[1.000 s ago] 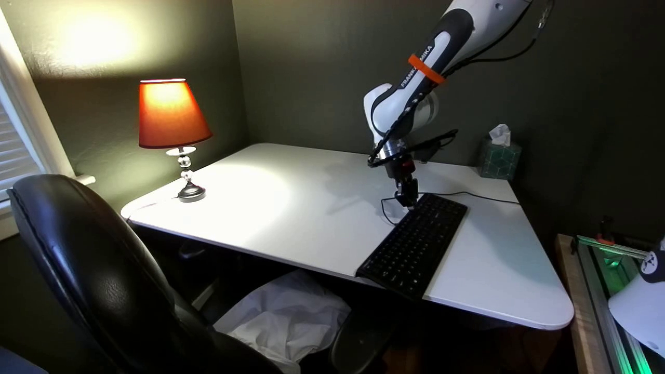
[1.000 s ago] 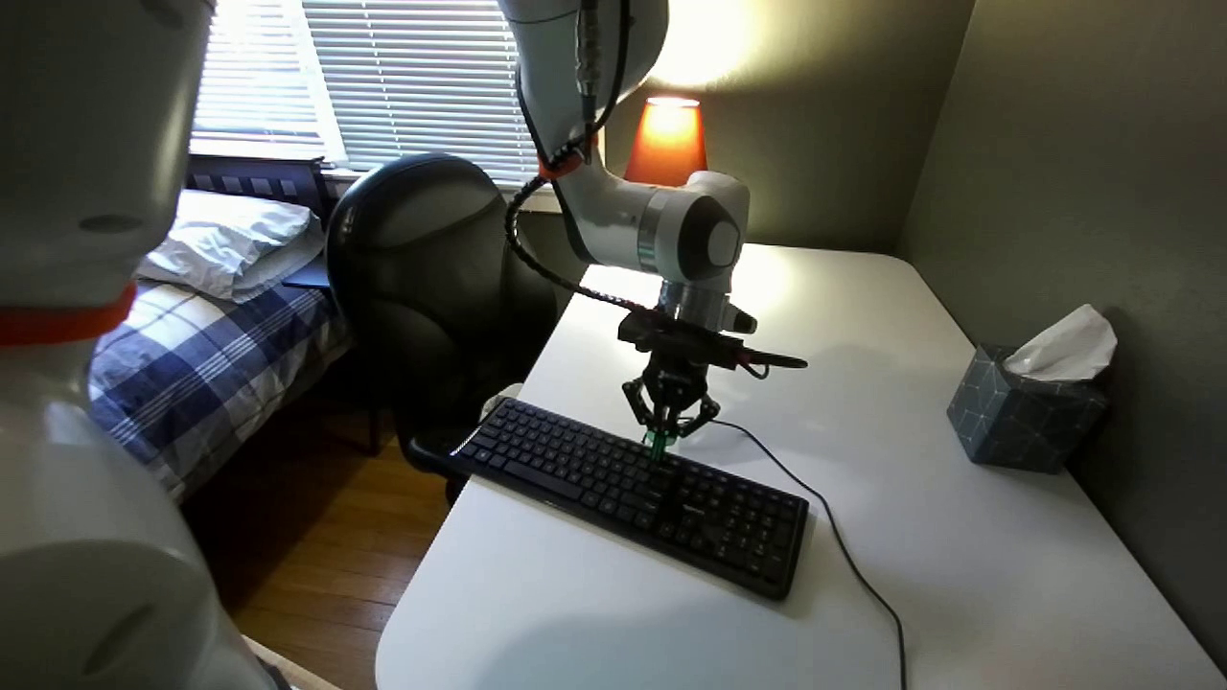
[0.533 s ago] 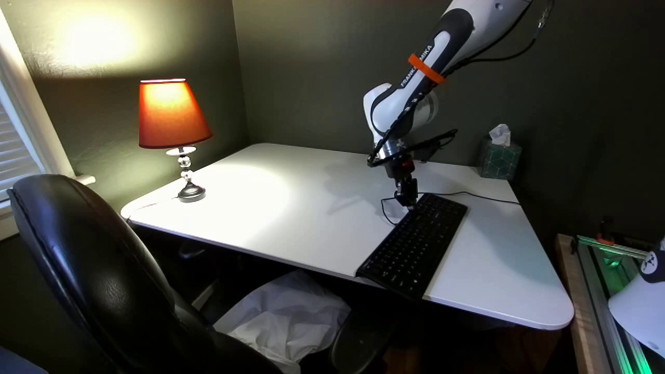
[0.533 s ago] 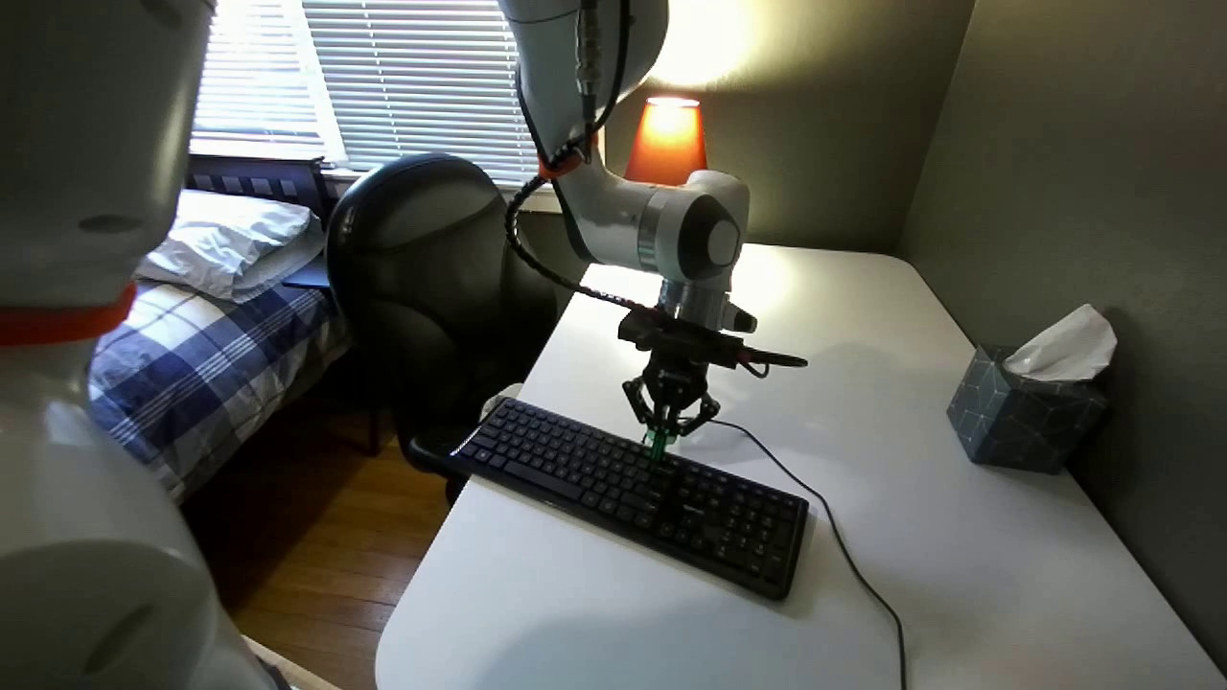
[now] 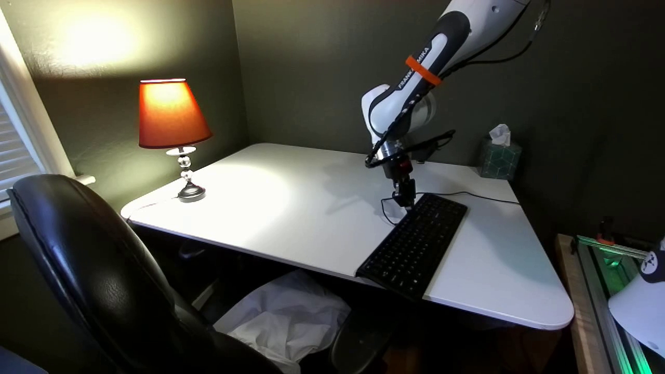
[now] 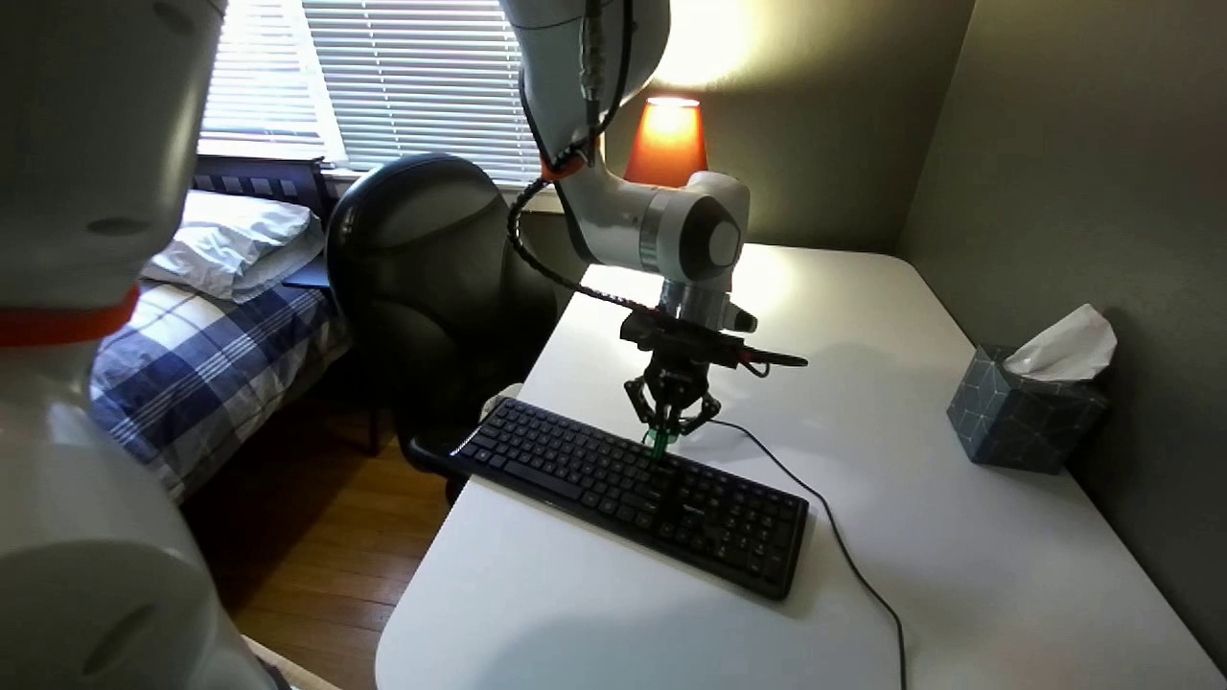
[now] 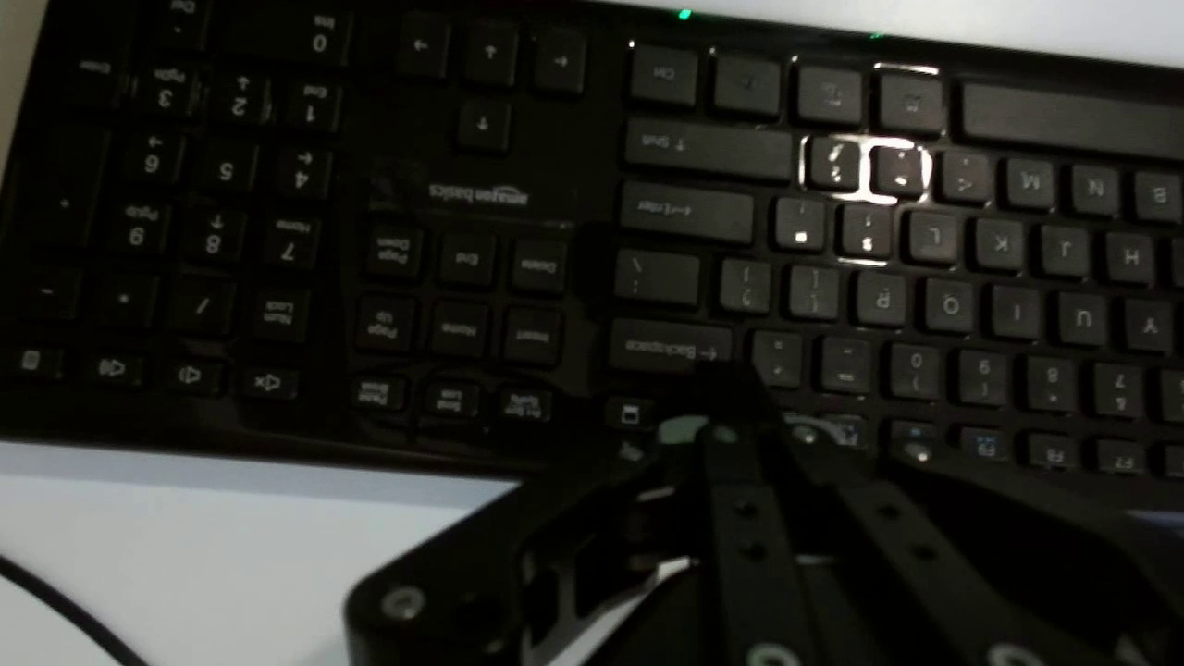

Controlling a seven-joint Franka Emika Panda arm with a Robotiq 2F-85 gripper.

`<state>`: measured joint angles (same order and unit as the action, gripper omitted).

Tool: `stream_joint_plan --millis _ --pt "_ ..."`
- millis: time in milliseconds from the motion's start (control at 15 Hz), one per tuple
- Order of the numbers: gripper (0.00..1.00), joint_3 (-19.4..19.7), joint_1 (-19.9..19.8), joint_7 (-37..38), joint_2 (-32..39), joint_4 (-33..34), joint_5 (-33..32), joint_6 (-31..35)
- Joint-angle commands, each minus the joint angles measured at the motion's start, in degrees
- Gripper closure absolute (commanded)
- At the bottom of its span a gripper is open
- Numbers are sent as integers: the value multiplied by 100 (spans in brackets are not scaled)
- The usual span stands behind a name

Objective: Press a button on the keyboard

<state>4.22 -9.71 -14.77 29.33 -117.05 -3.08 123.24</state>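
Observation:
The black keyboard (image 5: 421, 241) lies flat on the white desk and shows in both exterior views (image 6: 613, 489). In the wrist view the keyboard (image 7: 499, 194) appears upside down with its key labels legible. My gripper (image 6: 659, 446) points down over its cable-side edge, also seen in the exterior view (image 5: 408, 205). Its fingertips are together with a bit of green visible at them. In the wrist view the fingertips (image 7: 735, 379) lie over the Backspace key (image 7: 668, 347) corner and the top function row, hiding some keys. I cannot tell whether they touch a key.
The keyboard's thin black cable (image 6: 853, 561) runs across the white desk (image 6: 824, 307). A tissue box (image 6: 1026, 407) stands near the wall. A lit lamp (image 5: 174, 114) is at the far desk end. A black office chair (image 5: 88, 270) stands at the desk's side.
The arm stays still at first, then shifts very slightly, toward the left in an exterior view. The gripper stays shut over the keyboard edge. The keyboard has not moved.

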Motion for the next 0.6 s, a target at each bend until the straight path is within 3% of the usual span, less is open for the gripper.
stream_joint_plan --millis 0,533 --pt "100 -62 -53 -59 154 185 90 -206" --pt "100 -61 -51 -43 201 220 82 -203"
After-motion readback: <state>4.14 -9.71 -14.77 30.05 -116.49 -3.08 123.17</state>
